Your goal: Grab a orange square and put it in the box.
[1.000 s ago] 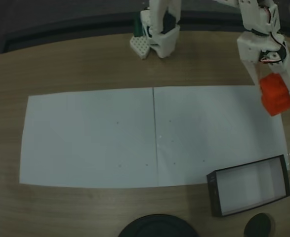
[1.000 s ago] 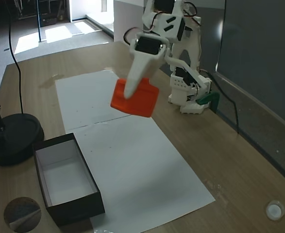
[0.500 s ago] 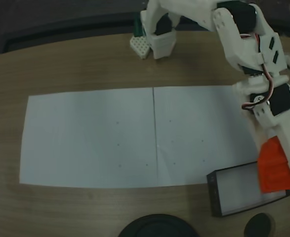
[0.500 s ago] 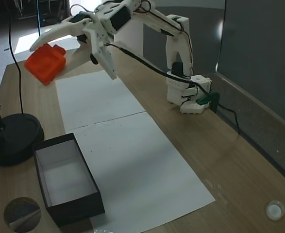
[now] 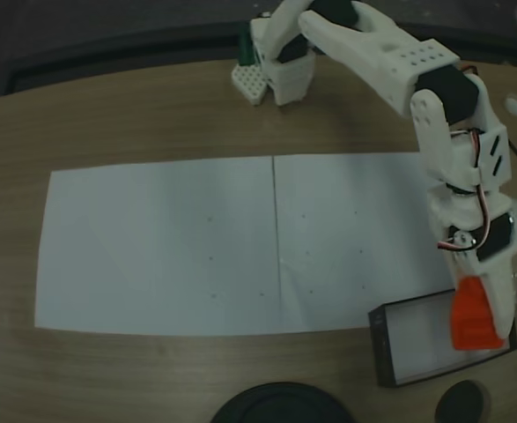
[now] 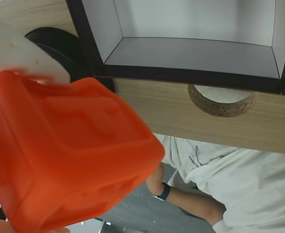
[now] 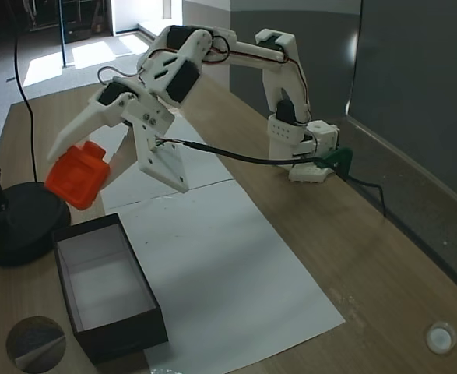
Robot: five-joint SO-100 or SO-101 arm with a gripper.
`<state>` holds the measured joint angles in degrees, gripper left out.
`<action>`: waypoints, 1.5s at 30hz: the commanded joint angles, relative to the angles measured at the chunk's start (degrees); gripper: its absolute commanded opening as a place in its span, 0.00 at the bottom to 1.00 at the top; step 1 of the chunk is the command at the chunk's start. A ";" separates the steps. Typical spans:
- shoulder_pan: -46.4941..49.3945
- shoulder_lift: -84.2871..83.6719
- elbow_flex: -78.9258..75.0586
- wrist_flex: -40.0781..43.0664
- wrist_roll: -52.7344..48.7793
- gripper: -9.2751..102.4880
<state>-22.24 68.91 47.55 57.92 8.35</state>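
1. Left of the side fixed view: a black round lamp base [image 7: 14, 222] on the wooden table [image 7: 368, 257].
2. The orange square [image 7: 78, 176] is off the table, pinched in the gripper [image 7: 72, 167], above the far end of the box [image 7: 107, 288].
3. White paper sheets [image 7: 212, 257] beside the box; arm base [image 7: 306, 152] at the far edge.
4. Top fixed view: square [image 5: 474, 313] over the box's [image 5: 390, 352] right end.
5. Wrist view: square [image 6: 69, 150] up close, box [image 6: 191, 73] beyond.

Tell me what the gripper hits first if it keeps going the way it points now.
Probably not the box: the gripper, shut on the orange square, points more level than down, over the box toward the table edge. Exact depth is unclear.
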 commanded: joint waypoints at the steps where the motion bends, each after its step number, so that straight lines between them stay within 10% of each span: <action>1: -0.35 -0.70 -3.96 -1.67 -0.18 0.14; 20: -0.62 -7.38 -3.87 -1.23 0.00 0.15; 27: -0.62 -6.59 -5.71 2.02 1.14 0.35; 45: -0.35 -7.38 -15.73 12.83 0.97 0.44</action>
<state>-22.94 59.41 36.12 70.58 9.05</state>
